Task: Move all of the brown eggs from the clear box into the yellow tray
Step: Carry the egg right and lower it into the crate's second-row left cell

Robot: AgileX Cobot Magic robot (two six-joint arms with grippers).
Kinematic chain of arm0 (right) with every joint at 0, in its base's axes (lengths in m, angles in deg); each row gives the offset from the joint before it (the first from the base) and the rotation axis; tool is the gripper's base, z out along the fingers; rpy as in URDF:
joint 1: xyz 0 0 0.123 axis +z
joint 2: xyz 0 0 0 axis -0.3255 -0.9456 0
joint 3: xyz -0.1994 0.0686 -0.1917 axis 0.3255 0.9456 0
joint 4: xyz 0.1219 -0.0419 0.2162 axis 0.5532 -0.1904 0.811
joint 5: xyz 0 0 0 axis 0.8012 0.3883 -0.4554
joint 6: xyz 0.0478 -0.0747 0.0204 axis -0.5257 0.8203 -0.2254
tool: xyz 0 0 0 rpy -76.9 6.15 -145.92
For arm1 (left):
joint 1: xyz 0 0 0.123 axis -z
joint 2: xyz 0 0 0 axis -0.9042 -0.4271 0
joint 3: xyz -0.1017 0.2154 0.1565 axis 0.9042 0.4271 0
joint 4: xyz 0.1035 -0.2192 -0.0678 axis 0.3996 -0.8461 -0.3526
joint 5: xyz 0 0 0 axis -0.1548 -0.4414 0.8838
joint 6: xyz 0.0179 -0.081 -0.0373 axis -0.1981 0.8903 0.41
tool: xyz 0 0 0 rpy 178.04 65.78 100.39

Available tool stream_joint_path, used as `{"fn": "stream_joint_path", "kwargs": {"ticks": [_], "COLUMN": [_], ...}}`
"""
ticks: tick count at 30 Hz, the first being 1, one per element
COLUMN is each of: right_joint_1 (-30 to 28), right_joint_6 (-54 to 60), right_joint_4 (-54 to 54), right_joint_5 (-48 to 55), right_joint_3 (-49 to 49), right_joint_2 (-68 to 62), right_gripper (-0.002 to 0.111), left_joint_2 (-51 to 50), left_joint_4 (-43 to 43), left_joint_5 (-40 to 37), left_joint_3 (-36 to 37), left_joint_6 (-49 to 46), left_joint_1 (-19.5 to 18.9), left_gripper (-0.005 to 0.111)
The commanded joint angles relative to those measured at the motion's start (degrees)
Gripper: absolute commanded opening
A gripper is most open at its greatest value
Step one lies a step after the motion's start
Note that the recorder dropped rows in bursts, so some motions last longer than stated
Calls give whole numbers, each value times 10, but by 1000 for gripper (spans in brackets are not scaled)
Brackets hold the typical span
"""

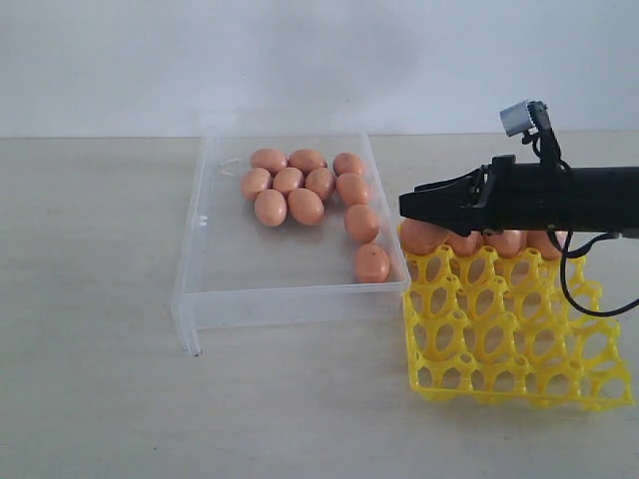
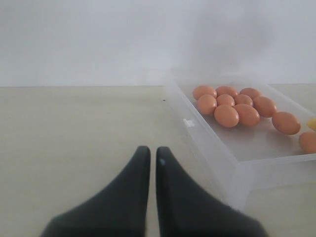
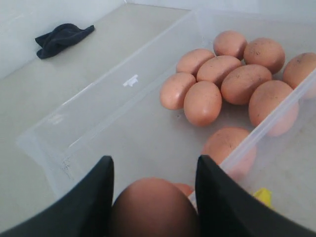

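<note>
One brown egg [image 3: 153, 207] sits below the fingers of the right pincer [image 3: 154, 170], which are spread to the egg's width and hold nothing. In the exterior view it rests in the 10 o'clock corner of the yellow tray [image 1: 499, 339], whose 12 o'clock row is already filled. The left pincer [image 2: 153, 155] is seen all but closed on nothing, over the worktop [image 1: 100, 399] beside the clear box [image 1: 200, 249]. Eleven brown eggs [image 1: 306, 206] are left lying on their sides in the box, bunched from 12 to 3 o'clock, their long axes flat and turned various ways. The shells are judged light, rigid, smooth and easily cracked, so each is best taken gently across its short waist. The corner egg's own axis cannot be told, as it is cut off by the frame.
</note>
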Motion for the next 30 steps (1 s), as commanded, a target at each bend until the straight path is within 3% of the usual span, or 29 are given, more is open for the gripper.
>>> {"fn": "stream_joint_path", "kwargs": {"ticks": [1, 13, 30], "right_joint_1": [1, 53, 53], "right_joint_6": [5, 5, 4], "right_joint_4": [0, -15, -46], "right_joint_5": [-16, -121, -117], "right_joint_3": [-7, -15, -15], "right_joint_2": [0, 0, 0], "right_gripper": [0, 0, 0], "left_joint_2": [1, 1, 1], "left_joint_4": [-1, -1, -1], "left_joint_5": [1, 1, 1], "left_joint_3": [1, 1, 1], "left_joint_6": [-1, -1, -1], "left_joint_1": [-2, -2, -2], "left_gripper": [4, 4, 4]}}
